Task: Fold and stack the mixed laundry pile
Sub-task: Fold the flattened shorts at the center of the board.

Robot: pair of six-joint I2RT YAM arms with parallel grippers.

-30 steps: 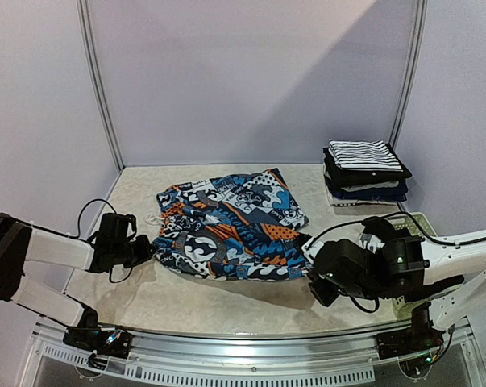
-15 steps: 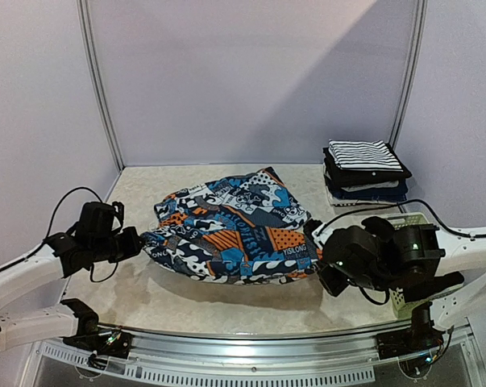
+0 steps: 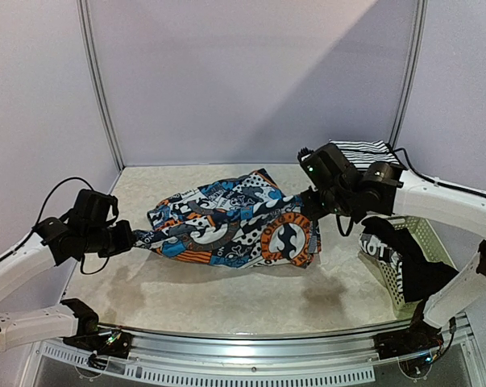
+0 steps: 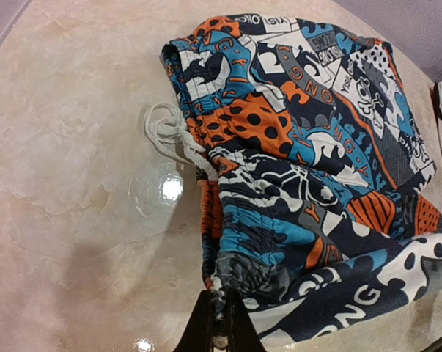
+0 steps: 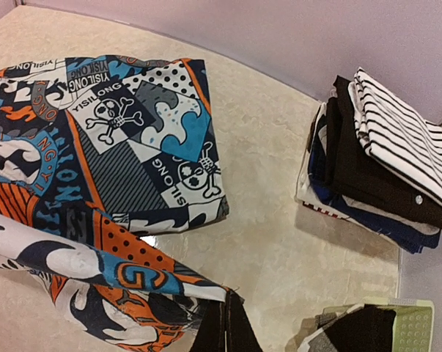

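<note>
The orange, blue, white and black printed shorts [image 3: 226, 226] hang stretched between my two grippers, near edge raised, far part resting on the table. My left gripper [image 3: 131, 240] is shut on the gathered waistband [image 4: 239, 275] at the left end, and in the left wrist view the gripper [image 4: 219, 326] pinches bunched cloth. My right gripper [image 3: 311, 211] is shut on the right hem corner, which the right wrist view shows clamped in the gripper [image 5: 224, 323]. A white drawstring [image 4: 166, 132] lies loose on the table.
A stack of folded garments [image 3: 365, 176] with a black-and-white striped one [image 5: 400, 143] on top sits at the back right. A light green lattice basket [image 3: 424, 242] at the right edge holds dark and white clothes [image 3: 388, 251]. Purple walls enclose the beige table [image 3: 226, 294].
Both grippers have lifted the shorts' near edge off the table. The right arm rose and swung toward the back; the left arm rose slightly. The cloth now folds over toward the far side.
</note>
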